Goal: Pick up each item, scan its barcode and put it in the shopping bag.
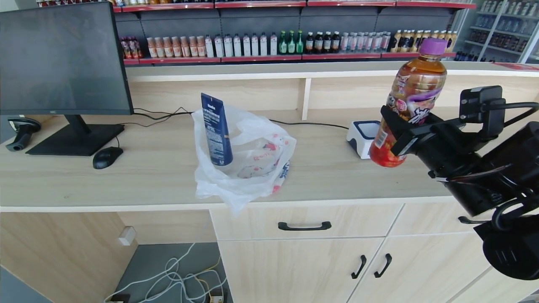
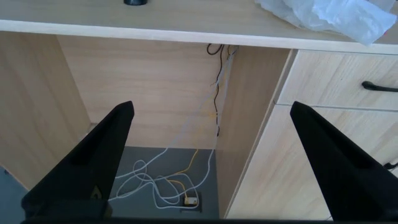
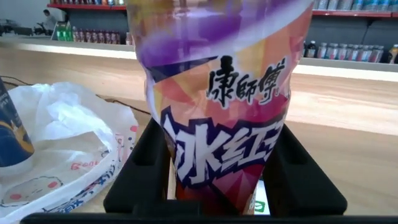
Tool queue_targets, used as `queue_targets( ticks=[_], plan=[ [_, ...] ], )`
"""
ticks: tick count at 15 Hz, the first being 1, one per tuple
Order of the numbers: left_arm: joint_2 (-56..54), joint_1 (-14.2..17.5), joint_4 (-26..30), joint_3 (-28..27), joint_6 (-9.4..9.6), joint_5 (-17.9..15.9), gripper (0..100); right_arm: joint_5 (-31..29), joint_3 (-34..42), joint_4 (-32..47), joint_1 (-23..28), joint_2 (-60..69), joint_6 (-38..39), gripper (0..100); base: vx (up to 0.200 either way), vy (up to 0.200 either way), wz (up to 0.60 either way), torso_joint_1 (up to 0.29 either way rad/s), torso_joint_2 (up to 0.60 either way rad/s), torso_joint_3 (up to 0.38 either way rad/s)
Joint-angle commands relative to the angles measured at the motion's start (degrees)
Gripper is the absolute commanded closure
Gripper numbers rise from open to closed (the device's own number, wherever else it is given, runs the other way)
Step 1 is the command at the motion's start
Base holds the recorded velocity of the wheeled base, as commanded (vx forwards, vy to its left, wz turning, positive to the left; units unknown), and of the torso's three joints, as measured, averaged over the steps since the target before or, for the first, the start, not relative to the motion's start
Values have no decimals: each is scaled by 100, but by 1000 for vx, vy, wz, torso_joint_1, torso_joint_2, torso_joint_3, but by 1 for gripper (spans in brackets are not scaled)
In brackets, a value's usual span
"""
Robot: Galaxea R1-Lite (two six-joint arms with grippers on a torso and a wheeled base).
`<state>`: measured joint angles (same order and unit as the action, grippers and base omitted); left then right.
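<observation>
Amber tea fills the bottle (image 1: 417, 84) that my right gripper (image 1: 396, 132) grasps. My jaws are clamped on either side of its lower half, across the label, and the purple cap points up with a slight lean. From my head view the bottle's base sits just beside the small white and blue scanner (image 1: 361, 136) at the right of the wooden counter (image 1: 147, 176). I cannot tell whether the two touch. My right wrist camera looks straight at the bottle's label (image 3: 224, 93), with my black fingers (image 3: 143, 168) on each side of it. The white plastic shopping bag (image 1: 257, 160) lies open near the middle of the counter, well apart from the bottle. A dark blue tube (image 1: 217, 128) stands upright in the bag at its left side. My left gripper (image 2: 211, 107) is about level with the counter top with its jaws spread wide and nothing between them. It faces the open recess under the counter, where loose cables (image 2: 168, 183) lie on the floor. A corner of the bag (image 2: 329, 15) droops over the counter edge above a drawer front (image 2: 336, 81). At the left end of the counter are a dark monitor (image 1: 63, 59), a black mouse (image 1: 107, 157) and a handheld scanner (image 1: 21, 132).
</observation>
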<state>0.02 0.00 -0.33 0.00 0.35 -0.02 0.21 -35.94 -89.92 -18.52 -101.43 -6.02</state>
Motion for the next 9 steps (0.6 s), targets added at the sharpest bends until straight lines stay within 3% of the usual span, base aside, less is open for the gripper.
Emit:
queue_targets(
  ticks=[1, 2, 9],
  plan=[
    [-2, 0, -2, 0, 0, 2, 0, 14, -10, -8, -3, -18, -4, 100, 0, 0, 0, 0, 0, 0],
    [-2, 0, -2, 0, 0, 2, 0, 14, -19, -8, -3, -26, -4, 100, 0, 0, 0, 0, 0, 0],
    [-2, 0, -2, 0, 0, 2, 0, 14, -106, -8, -12, -123, -4, 100, 0, 0, 600, 3, 0, 4]
  ],
)
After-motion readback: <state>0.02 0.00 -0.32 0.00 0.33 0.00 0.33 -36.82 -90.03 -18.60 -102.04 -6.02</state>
